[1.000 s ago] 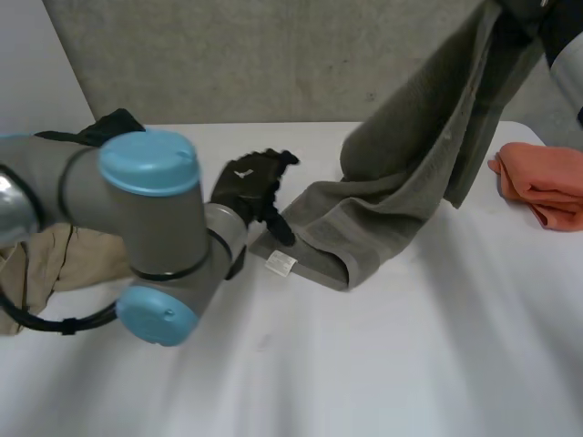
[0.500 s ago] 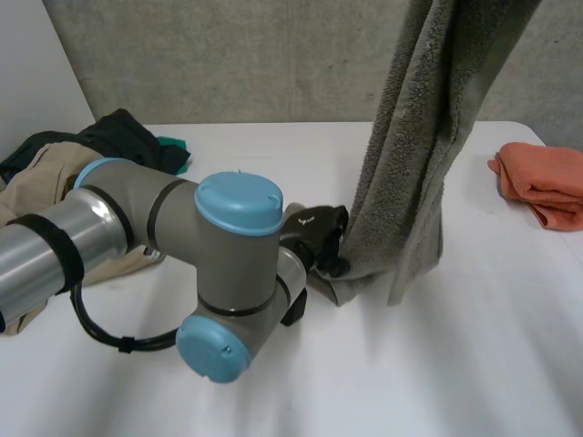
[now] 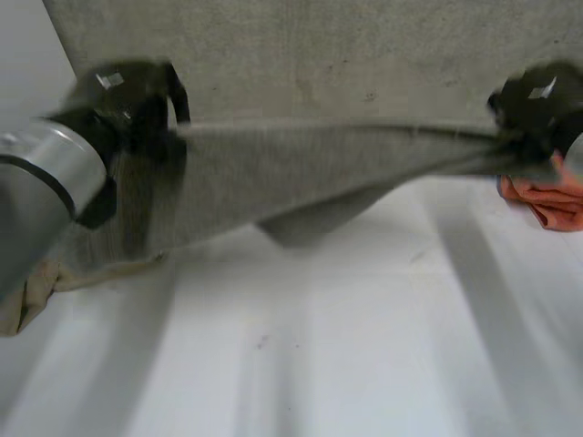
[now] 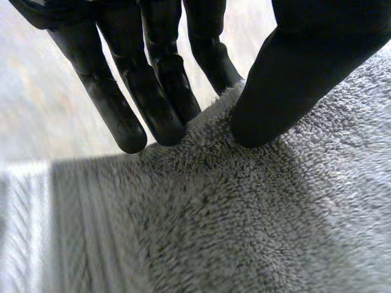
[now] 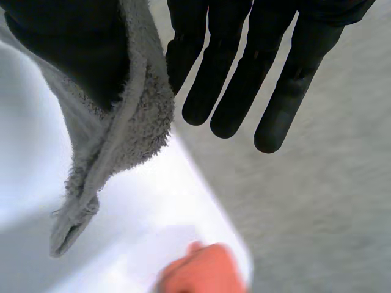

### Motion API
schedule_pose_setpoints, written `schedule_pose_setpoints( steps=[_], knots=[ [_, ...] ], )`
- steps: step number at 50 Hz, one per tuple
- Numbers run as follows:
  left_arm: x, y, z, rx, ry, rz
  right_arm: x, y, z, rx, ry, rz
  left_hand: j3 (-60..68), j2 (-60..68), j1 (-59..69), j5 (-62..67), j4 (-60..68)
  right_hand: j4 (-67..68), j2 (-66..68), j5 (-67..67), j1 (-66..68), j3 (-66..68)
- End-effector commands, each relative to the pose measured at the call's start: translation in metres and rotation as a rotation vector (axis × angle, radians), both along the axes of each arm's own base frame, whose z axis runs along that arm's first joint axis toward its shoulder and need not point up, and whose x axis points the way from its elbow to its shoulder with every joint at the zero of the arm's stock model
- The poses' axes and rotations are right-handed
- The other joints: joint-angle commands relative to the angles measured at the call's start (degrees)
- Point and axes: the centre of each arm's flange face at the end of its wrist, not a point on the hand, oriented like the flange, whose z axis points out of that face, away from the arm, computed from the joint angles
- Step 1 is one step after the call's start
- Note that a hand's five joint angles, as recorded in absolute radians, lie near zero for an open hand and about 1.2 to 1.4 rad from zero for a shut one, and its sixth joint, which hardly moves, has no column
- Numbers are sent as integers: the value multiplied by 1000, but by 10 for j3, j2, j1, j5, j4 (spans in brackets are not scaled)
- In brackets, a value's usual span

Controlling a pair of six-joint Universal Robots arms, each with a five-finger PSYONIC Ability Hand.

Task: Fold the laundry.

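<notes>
Up above the white table, we've got the grey terry towel pulled out sideways in mid-air between the two hands, its middle sagging toward the tabletop. One end is with the left hand: in its wrist view the thumb presses the towel's pile against straight fingers, so that's a pinch right at the edge. The opposite end is with the right hand. Its wrist view shows the towel's hem wrapped over the thumb and tucked against the nearest finger, while the other fingers hang straight and a bit spread, clear of the cloth. We'd call that a pinch too, though the actual contact is hidden behind the hem. An orange folded cloth lies on the table just below the right hand, and a beige garment is bunched at the table's left edge under the left arm.
</notes>
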Motion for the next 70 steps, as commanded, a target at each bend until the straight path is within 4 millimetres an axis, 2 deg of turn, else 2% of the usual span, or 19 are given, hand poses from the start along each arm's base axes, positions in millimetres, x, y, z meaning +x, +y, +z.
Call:
schedule_pose_setpoints(
  steps=[1, 4, 7, 10, 13, 15, 18, 23, 30, 35, 44, 48, 53, 54, 59, 60, 63, 64, 70],
  knots=[
    [-14, -34, -128, 271, -336, 51, 10, -16, -96, 190, 30, -9, 117, 114, 142, 145, 114, 112, 123, 118, 157, 117],
    [-14, -41, -162, 343, -391, 85, 8, -24, -124, 214, 46, -57, 117, 114, 142, 145, 114, 112, 123, 118, 157, 117],
    [-15, -38, -170, 366, -399, 88, 6, -28, -137, 218, 51, -98, 26, 24, 52, 54, 24, 112, 123, 118, 157, 117],
    [-20, -27, -162, 358, -376, 68, 2, -32, -140, 196, 49, -131, -117, -120, -92, -89, -120, 112, 123, 118, 157, 117],
    [-19, -17, -137, 309, -330, 57, 2, -31, -138, 176, 43, -124, -354, -356, -328, -326, -357, 112, 123, 118, 157, 117],
    [-16, -9, -117, 262, -301, 55, 2, -29, -134, 168, 39, -120, -398, -401, -373, -370, -401, 112, 123, 118, 157, 117],
    [-8, -4, -103, 236, -284, 66, 4, -25, -134, 168, 39, -112, -415, -418, -390, -387, -418, 112, 123, 118, 157, 117],
    [20, -1, -96, 245, -280, 131, 6, -13, -135, 180, 36, -95, -408, -411, -383, -380, -411, 112, 123, 118, 157, 117],
    [51, 0, -120, 332, -347, 202, 7, -6, -137, 172, 31, -73, -358, -361, -333, -330, -361, 112, 123, 118, 157, 117],
    [57, -10, -141, 369, -367, 212, 8, -3, -140, 177, 34, -69, -326, -328, -300, -298, -329, 112, 123, 118, 157, 117],
    [54, -34, -178, 352, -359, 206, 9, 1, -145, 193, 39, -65, -332, -335, -307, -304, -335, 112, 123, 118, 157, 117],
    [52, -41, -189, 345, -362, 190, 8, 1, -147, 191, 42, -65, -240, -243, -215, -212, -243, 112, 123, 118, 157, 117],
    [53, -41, -193, 367, -370, 190, 7, 1, -146, 180, 44, -75, 116, 113, 141, 144, 113, 112, 123, 118, 157, 117],
    [53, -40, -192, 367, -370, 192, 6, 0, -146, 178, 43, -76, 117, 114, 142, 145, 114, 112, 123, 118, 157, 117],
    [54, -29, -159, 310, -339, 218, 0, -4, -124, 131, 44, -97, 117, 114, 142, 145, 114, 112, 123, 118, 157, 117],
    [54, -23, -137, 263, -311, 220, -4, -4, -110, 106, 46, -104, 117, 114, 142, 145, 114, 112, 123, 118, 157, 117],
    [54, -13, -103, 191, -266, 217, -10, -3, -83, 73, 59, -116, 117, 114, 142, 145, 114, 112, 123, 118, 157, 117],
    [55, -6, -77, 133, -238, 211, -14, -1, -64, 53, 66, -121, 117, 114, 142, 145, 114, 112, 123, 118, 157, 117],
    [60, 30, 7, 3, -175, 152, -26, 18, 16, -17, 73, -94, 117, 114, 142, 145, 114, 112, 123, 118, 157, 117]
  ],
)
